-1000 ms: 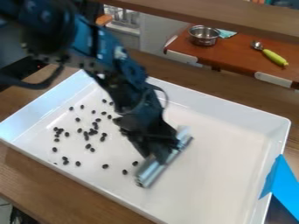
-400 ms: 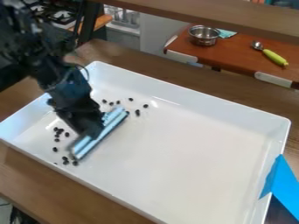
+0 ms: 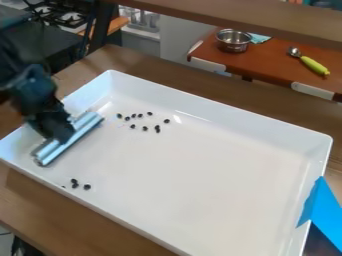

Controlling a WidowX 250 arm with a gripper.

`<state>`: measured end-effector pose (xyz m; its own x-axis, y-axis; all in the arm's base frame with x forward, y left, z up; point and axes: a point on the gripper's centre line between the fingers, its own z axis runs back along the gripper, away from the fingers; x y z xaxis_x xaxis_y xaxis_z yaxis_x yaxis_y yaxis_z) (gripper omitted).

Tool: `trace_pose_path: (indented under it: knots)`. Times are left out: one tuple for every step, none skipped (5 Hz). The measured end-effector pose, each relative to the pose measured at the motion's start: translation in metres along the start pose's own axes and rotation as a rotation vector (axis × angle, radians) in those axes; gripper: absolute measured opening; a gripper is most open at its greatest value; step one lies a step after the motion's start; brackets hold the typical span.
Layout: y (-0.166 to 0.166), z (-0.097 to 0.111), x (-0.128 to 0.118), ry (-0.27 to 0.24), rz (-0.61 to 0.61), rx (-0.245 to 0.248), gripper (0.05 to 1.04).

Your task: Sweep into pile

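Observation:
At the left end of the white tray [image 3: 220, 107], my gripper [image 3: 61, 137] is shut on a silvery bar-shaped sweeper [image 3: 75, 136], which lies slantwise low in the tray near its left wall. One loose group of black beans [image 3: 157, 129] is scattered behind and right of the sweeper, towards the tray's back left. A few more black beans [image 3: 75, 185] lie close together near the front left wall. Whatever is on the sweeper's far left side is hidden by it and the gripper.
A wooden table [image 3: 87, 215] surrounds the tray. Blue tape [image 3: 322, 212] sticks to the tray's right edge. Beyond, a metal pot [image 3: 234, 41] and a green-handled spoon [image 3: 312, 64] rest on a reddish-brown counter, and a wooden beam [image 3: 267, 20] crosses the top.
My gripper has swept the bar from mid-tray leftwards to the left end. Beans that were spread over the left half have cleared from its path, leaving two groups in sight.

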<state>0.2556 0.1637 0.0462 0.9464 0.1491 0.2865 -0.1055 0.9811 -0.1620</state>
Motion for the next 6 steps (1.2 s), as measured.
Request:
trace_pose_path:
  knots:
    - [0.007, 0.008, -0.01, 0.003, 0.001, -0.056, 0.351]
    - [-0.017, 0.021, -0.01, -0.017, 0.011, -0.087, 0.351]
    - [-0.063, 0.034, 0.007, -0.05, 0.023, -0.117, 0.351]
    - [-0.104, 0.038, 0.019, -0.057, 0.04, -0.148, 0.351]
    - [-0.15, 0.027, 0.027, -0.049, 0.018, -0.16, 0.351]
    - [-0.171, 0.009, 0.032, -0.037, 0.012, -0.164, 0.351]
